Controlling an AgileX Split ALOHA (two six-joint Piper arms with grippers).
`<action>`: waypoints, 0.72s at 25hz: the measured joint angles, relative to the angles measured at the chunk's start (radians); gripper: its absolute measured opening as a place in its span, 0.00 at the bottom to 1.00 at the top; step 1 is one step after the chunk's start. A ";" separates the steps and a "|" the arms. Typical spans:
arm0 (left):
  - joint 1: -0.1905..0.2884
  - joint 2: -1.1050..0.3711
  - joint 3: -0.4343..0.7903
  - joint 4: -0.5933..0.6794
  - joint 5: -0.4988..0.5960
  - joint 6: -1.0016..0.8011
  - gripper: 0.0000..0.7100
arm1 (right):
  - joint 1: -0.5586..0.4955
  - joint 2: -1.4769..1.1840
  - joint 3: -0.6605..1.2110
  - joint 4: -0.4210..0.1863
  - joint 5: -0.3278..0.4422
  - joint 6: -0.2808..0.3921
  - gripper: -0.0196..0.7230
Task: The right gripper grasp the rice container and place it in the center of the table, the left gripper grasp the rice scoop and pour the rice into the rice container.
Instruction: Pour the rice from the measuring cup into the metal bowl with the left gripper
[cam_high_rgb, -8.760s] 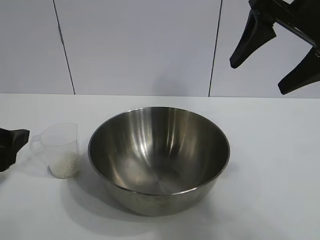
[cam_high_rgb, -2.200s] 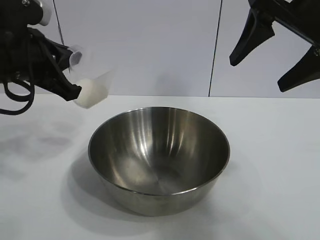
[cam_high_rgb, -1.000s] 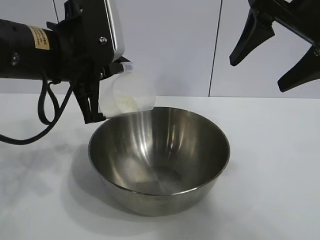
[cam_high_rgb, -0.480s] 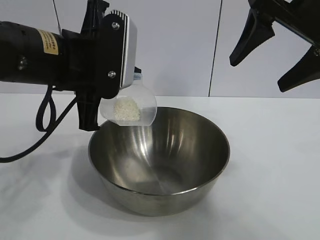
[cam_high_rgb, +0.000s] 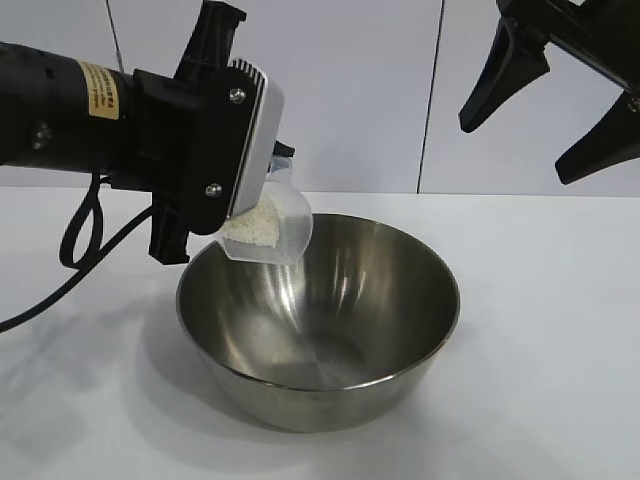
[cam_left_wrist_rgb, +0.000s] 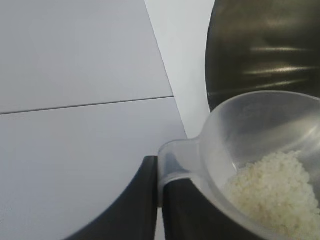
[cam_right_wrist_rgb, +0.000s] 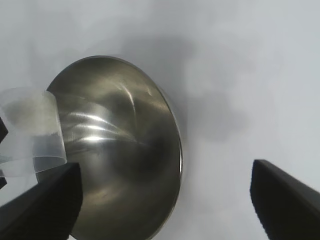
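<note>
**Scoop tilted over the bowl's rim**

The stainless-steel mixing bowl (cam_high_rgb: 318, 318) stood upright on the white surface (cam_high_rgb: 540, 350), near its middle. The left gripper (cam_high_rgb: 262, 205) hung over the bowl's left rim, clenched on the handle of the clear plastic rice scoop (cam_high_rgb: 272, 228). In the left wrist view the handle of the scoop (cam_left_wrist_rgb: 240, 150) sat pinched between the two black fingers (cam_left_wrist_rgb: 140, 205). The scoop was tipped, with its mouth turned toward the inside of the bowl, and it was above the rim without touching it. The white rice (cam_high_rgb: 254, 224) lay as a small heap inside the scoop, against its lower wall; the grains (cam_left_wrist_rgb: 277, 187) showed clearly in the left wrist view. I could not see any rice on the bottom of the bowl.

The right gripper (cam_high_rgb: 548, 105) hung high above the bowl's right side, well apart from it, with its two long fingers spread wide and holding nothing. From its wrist camera the bowl (cam_right_wrist_rgb: 125, 150) and the scoop (cam_right_wrist_rgb: 32, 132) appeared below it.
</note>
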 joint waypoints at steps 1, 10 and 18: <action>0.000 0.000 0.000 0.008 -0.002 0.015 0.01 | 0.000 0.000 0.000 0.000 0.000 0.000 0.88; -0.001 0.034 -0.017 0.017 -0.028 0.117 0.01 | 0.000 0.000 0.000 0.000 0.004 -0.004 0.88; -0.008 0.064 -0.063 0.016 -0.028 0.164 0.01 | 0.000 0.000 0.000 0.000 0.013 -0.005 0.88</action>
